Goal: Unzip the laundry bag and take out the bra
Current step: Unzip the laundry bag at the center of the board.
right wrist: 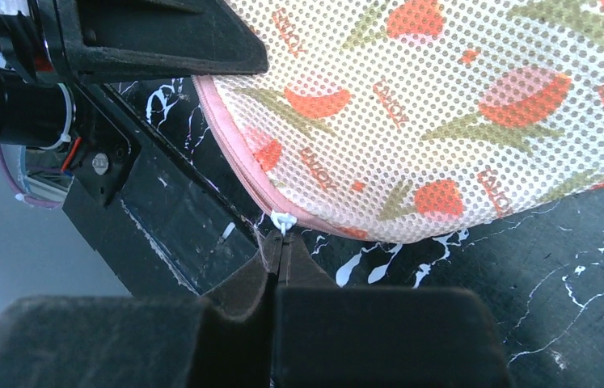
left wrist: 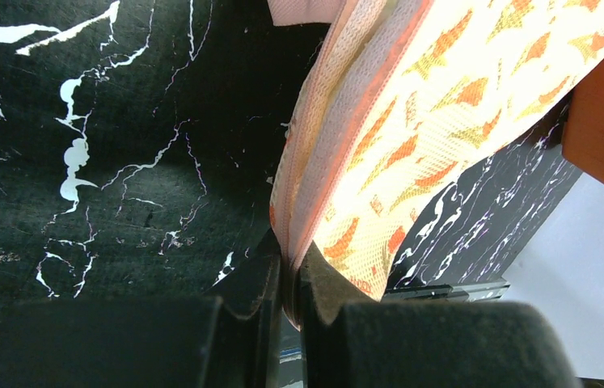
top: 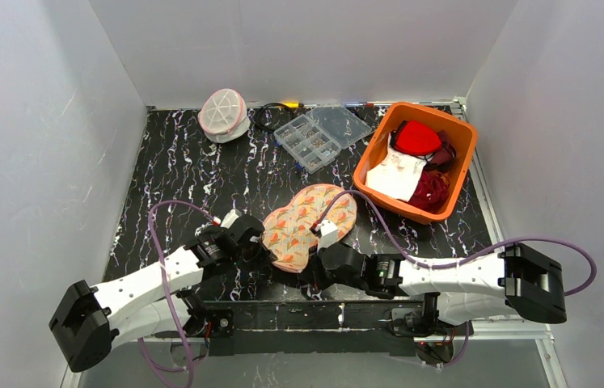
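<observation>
A flat mesh laundry bag (top: 310, 214) with a tulip print and a pink zip rim lies on the black marbled table near the front. My left gripper (top: 264, 240) is shut on the bag's left edge; in the left wrist view the folded rim (left wrist: 339, 121) runs down between the fingertips (left wrist: 292, 260). My right gripper (top: 316, 246) is shut at the bag's near rim. In the right wrist view its tips (right wrist: 282, 244) pinch the tab hanging from the small white zip pull (right wrist: 282, 220) on the bag (right wrist: 444, 121). The bra is in the orange bin.
A white dome-shaped mesh pod (top: 223, 113) with a pink rim stands at the back left. A clear compartment box (top: 323, 133) lies beside a black cable (top: 266, 117). An orange bin (top: 460, 133) holding clothes stands at the right. White walls enclose the table.
</observation>
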